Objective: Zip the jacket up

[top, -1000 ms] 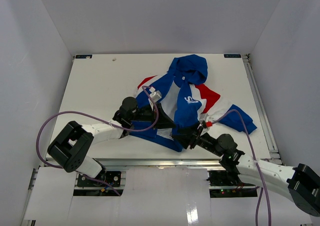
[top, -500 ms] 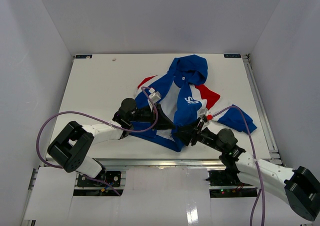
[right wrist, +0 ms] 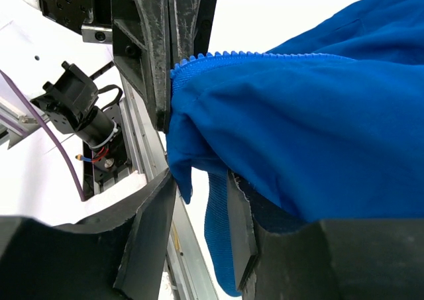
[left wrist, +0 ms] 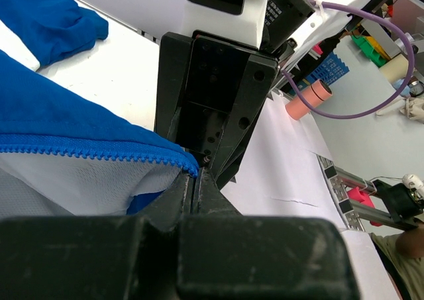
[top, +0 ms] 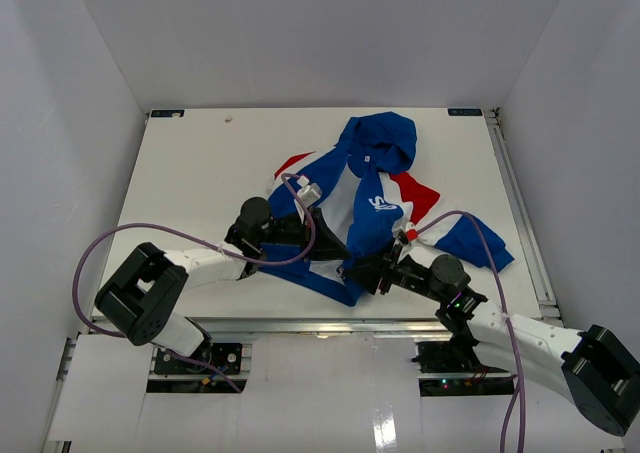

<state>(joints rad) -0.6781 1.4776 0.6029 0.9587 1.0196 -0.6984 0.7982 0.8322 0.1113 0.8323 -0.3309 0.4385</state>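
At table [top: 190, 173] centre-right, jacket [top: 372, 208] lies open, zip axis near-to-far. L gripper [left wrist: 193, 179] pinches one toothed hem end. R gripper [right wrist: 199, 181] part open around opp. hem, tips facing, close together.

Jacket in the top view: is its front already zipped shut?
No, the jacket lies open on the table, with its white lining showing between the blue front panels.
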